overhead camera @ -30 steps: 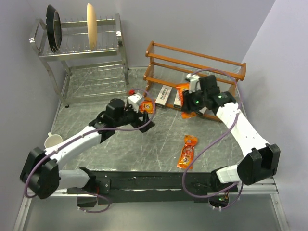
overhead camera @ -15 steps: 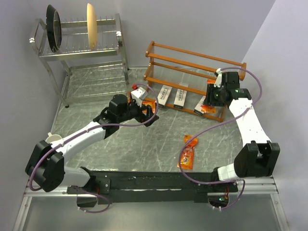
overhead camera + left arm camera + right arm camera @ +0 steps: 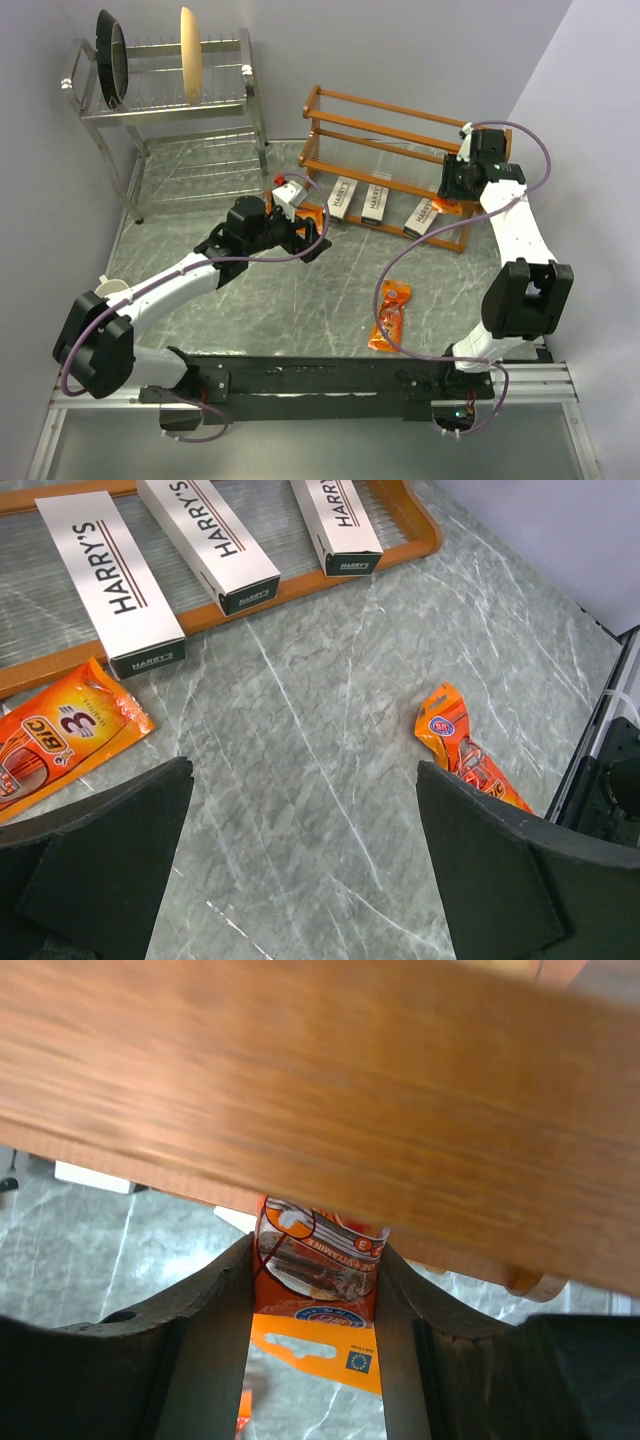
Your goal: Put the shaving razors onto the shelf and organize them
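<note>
Just changed: the right arm has swung from in front of the shelf's middle to its right end, carrying a glossy orange razor pack (image 3: 318, 1305) along. The left arm edged toward the shelf, then stopped.
What it means: the placing of this pack looks under way. It probably goes in at the right end, beside the boxes.
Right jaws: pinching the held pack by its two long edges. A blurred wooden rail sits close above it, and I cannot tell which tier that is.
Left jaws: spread wide and holding nothing, hanging well above the grey marbled counter (image 3: 330, 290).
Orange-brown wooden shelf (image 3: 400, 111): one, at the back right of the counter.
Flat pale-grey HARRY'S boxes (image 3: 110, 580): three, side by side on the bottom tier, near ends jutting over the front rail.
Orange packs: three. One is held, a second pack (image 3: 60, 742) lies on the counter against the shelf's front rail near the left jaws, and a third pack (image 3: 390, 315) lies loose, well apart toward the arm bases.
Left to do: two packs, by this count.
Other things: one steel wire dish rack (image 3: 160, 112) holding a dark pan (image 3: 112, 58) and a pale disc (image 3: 189, 52), and one white cup (image 3: 110, 292).
</note>
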